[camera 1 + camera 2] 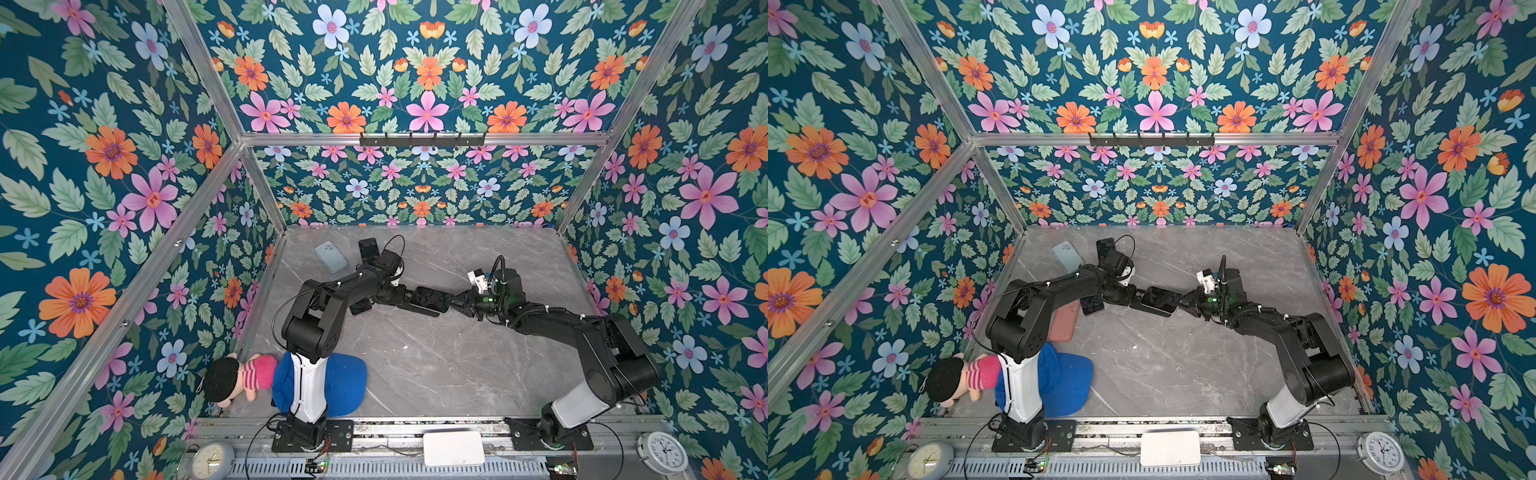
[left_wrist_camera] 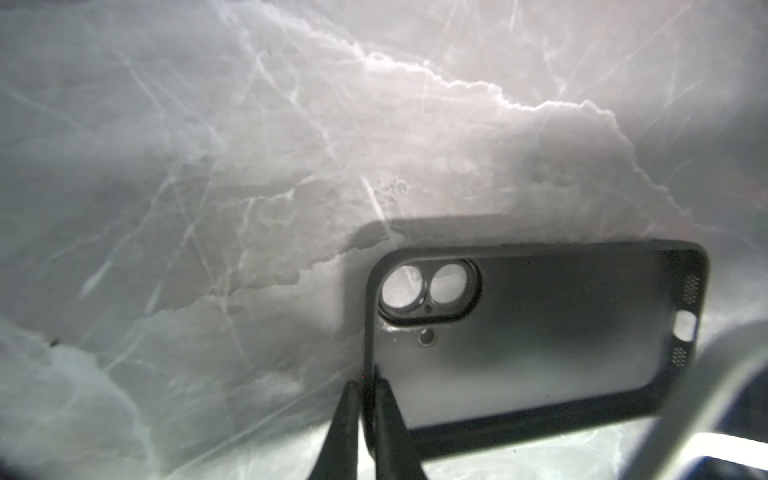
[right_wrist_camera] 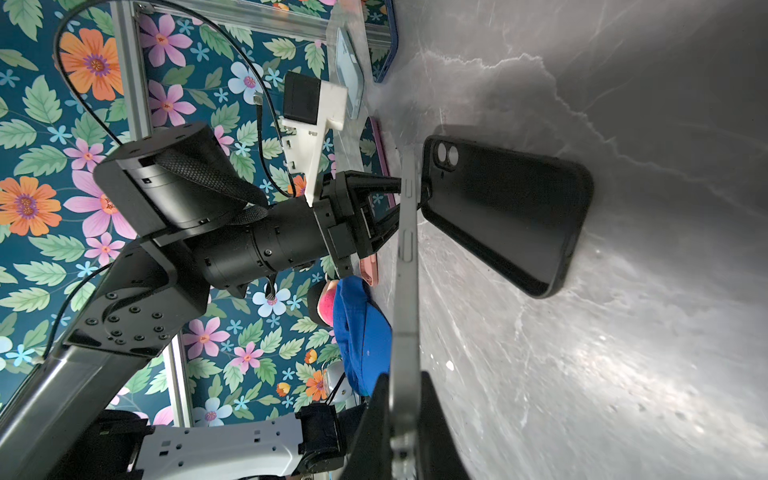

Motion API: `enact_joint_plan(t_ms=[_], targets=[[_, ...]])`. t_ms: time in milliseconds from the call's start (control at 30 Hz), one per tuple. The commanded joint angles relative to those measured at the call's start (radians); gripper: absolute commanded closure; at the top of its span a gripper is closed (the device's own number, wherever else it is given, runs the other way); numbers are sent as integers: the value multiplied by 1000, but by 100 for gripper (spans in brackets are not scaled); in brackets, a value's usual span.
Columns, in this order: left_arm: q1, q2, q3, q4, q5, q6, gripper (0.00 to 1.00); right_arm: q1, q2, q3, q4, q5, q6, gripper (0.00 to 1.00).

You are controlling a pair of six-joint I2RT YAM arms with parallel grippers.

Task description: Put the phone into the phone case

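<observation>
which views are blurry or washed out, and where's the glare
Left wrist view: hazy and washed out, glare on the marble table, phone case throwing a soft shadow. Right wrist view: phone edge blurs near the lens. Both top views: sharp, evenly lit.

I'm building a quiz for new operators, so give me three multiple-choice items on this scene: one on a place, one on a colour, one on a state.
1. The blue cap lies: A by the left arm's base; B against the back wall; C under the right arm.
2. The phone case in the left hand is: A pink; B black; C light blue.
3. The phone is: A flat on the table; B gripped by the right hand; C fully inside the case.
Answers: A, the cap sits at that base; B, its shell is black; B, that hand clamps its end.
</observation>
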Motion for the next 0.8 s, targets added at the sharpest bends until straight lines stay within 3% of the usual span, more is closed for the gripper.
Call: enact_joint_plan(t_ms=[0, 200, 767], targets=[[2, -13, -6, 12, -6, -6, 81, 2, 20, 28, 0, -52, -44, 100], [31, -47, -41, 57, 45, -39, 68, 2, 92, 74, -53, -77, -92, 100], [80, -75, -102, 162, 181, -129, 59, 1, 188, 157, -100, -119, -130, 100]])
